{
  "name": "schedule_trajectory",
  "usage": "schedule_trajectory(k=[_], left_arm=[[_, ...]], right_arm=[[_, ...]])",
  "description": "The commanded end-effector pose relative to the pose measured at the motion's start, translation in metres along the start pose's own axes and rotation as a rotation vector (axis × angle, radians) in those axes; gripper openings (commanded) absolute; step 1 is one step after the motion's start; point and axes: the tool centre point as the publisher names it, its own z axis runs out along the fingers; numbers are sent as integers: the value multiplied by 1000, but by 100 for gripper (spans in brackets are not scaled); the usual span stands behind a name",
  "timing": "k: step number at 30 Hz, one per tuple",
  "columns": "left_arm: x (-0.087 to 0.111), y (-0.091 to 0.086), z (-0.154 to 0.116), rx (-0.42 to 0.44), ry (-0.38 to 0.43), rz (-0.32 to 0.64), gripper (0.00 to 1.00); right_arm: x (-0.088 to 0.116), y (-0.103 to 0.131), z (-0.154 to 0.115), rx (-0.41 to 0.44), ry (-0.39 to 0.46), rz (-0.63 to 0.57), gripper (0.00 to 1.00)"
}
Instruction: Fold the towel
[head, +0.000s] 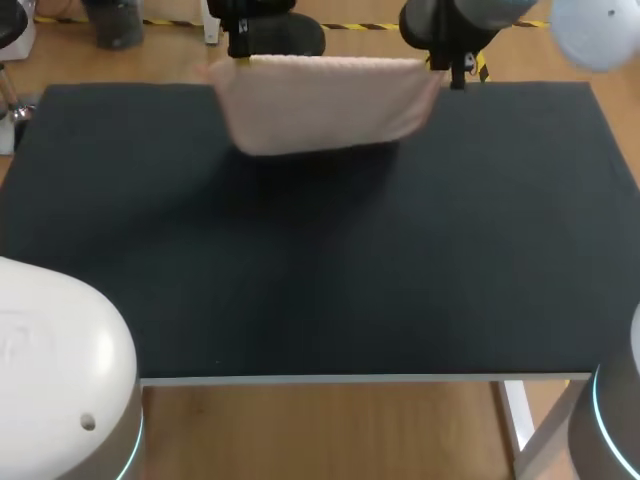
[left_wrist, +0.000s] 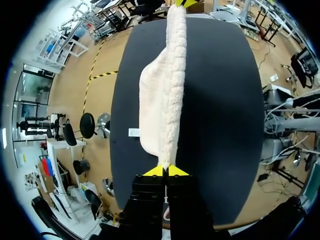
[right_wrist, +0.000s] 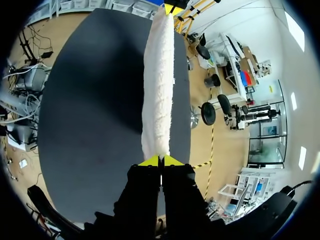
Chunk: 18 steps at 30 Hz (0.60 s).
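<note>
Pink towel (head: 325, 105) hung stretched above far side of black table (head: 300, 280). Left gripper (left_wrist: 165, 171) and right gripper (right_wrist: 160, 161) each pinched tight on top corner. Fold apparently not laid yet.

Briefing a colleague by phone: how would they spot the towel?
Look at the far edge of the black table. There the towel hangs stretched between the left hand and right hand, each shut on a corner. It is the only pale, fluffy thing there.
</note>
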Motion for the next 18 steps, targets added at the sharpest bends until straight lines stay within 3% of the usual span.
schedule_trajectory(k=[1,10,18], left_arm=[[12,8,2,18,-5,-3,0],[39,12,18,36,40,-12,0],[48,4,54,53,143,6,0]], right_arm=[[14,-2,-5,-13,-8,-5,0],[43,4,10,-28,66,-7,0],[62,5,42,-25,181,12,0]])
